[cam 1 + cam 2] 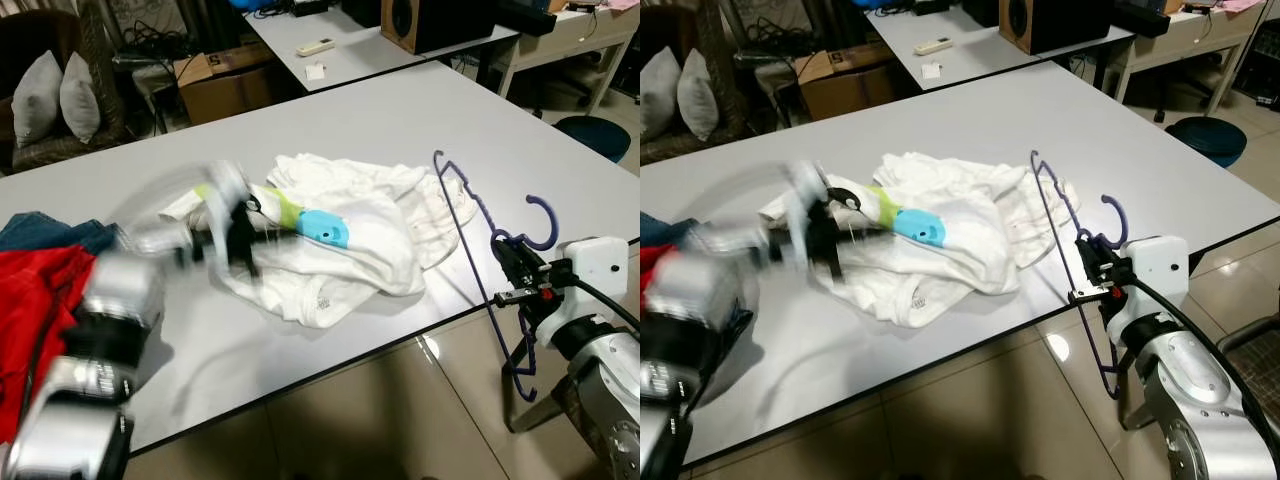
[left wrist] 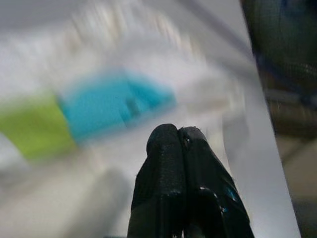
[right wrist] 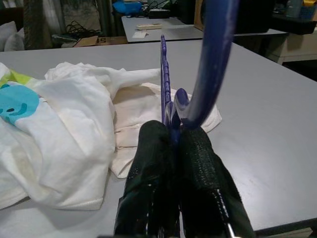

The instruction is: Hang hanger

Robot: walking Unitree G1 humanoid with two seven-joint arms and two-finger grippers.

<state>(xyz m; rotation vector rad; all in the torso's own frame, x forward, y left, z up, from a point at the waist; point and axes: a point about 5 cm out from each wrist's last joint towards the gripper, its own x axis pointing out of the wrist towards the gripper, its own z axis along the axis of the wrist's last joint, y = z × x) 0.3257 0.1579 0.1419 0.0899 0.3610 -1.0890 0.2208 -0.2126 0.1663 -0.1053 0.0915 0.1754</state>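
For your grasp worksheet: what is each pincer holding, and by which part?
The right pincer grips the hanger at the neck, just below its hook. The left pincer is shut over the shirt, holding nothing.

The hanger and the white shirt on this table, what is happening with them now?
The right gripper is shut on the neck of a purple hanger, held at the table's near edge, partly over the white T-shirt that lies crumpled there. The left gripper, jaws closed and empty, is motion-blurred over the shirt's left side. The shirt is not yet on the hanger. Red and blue clothes lie at the far left.
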